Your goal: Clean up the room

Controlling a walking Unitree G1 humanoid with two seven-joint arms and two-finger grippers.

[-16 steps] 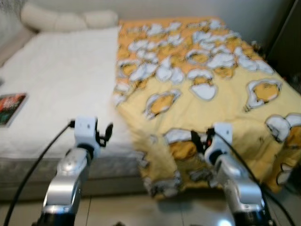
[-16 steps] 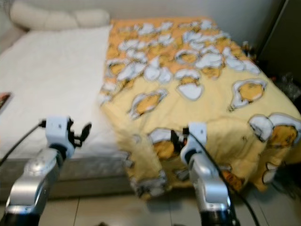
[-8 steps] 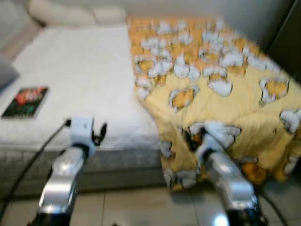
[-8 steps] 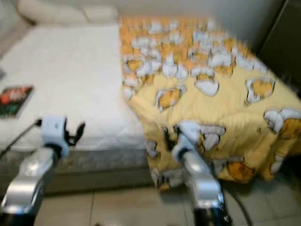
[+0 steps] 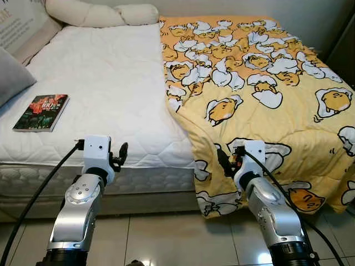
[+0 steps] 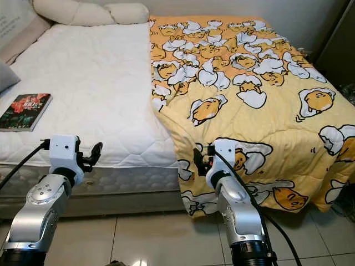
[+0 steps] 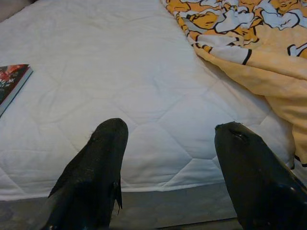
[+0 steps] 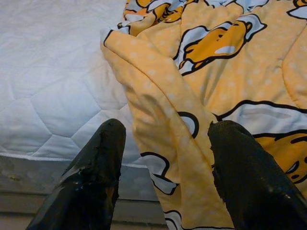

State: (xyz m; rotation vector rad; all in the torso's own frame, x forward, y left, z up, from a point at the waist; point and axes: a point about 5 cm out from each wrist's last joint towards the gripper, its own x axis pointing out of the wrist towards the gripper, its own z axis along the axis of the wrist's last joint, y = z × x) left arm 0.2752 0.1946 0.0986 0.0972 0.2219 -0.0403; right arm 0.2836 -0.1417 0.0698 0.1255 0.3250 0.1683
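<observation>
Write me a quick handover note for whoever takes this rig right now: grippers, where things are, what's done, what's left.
Left gripper: open, holding nothing, raised before the bare white mattress.
Right gripper: open, holding nothing, pointed at the folded edge of the yellow blanket near the foot of the bed.
The blanket covers the bed's right half and hangs toward the floor. A book lies on the mattress at its left edge, with pillows at the head.
Done: nothing visibly tidied.
Left: probably spread the blanket and put the book away.
</observation>
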